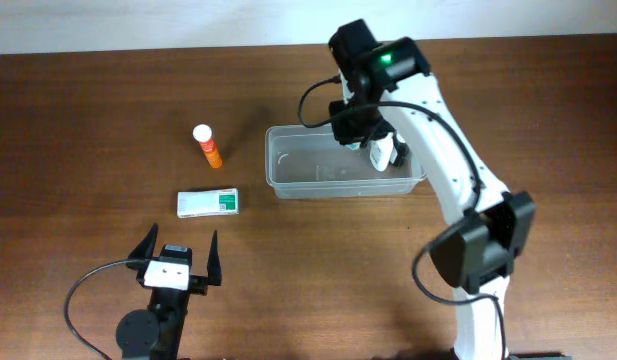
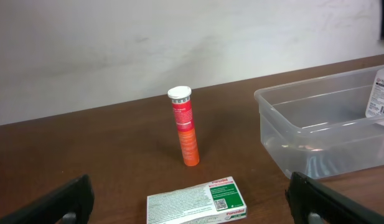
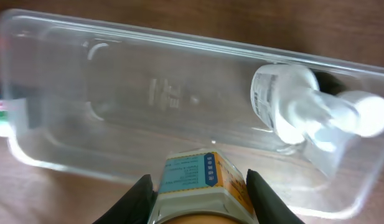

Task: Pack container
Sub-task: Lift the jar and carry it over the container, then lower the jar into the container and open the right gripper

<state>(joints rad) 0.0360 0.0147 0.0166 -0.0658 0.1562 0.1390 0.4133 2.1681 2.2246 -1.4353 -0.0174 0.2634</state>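
Note:
The clear plastic container (image 1: 328, 170) sits right of centre on the table; it also shows in the left wrist view (image 2: 322, 130) and the right wrist view (image 3: 148, 99). A white spray bottle (image 3: 304, 115) lies inside at one end (image 1: 381, 153). My right gripper (image 3: 201, 186) hovers above the container's far side, shut on a small bottle with a blue and orange label (image 3: 201, 177). My left gripper (image 1: 175, 255) is open and empty near the front edge, in front of a white and green box (image 1: 208, 203) (image 2: 198, 202). An orange tube with a white cap (image 1: 208, 146) (image 2: 185, 130) stands further back.
The brown table (image 1: 88, 120) ends at a pale wall at the back. The right arm (image 1: 458, 180) reaches over the container's right end from the front right.

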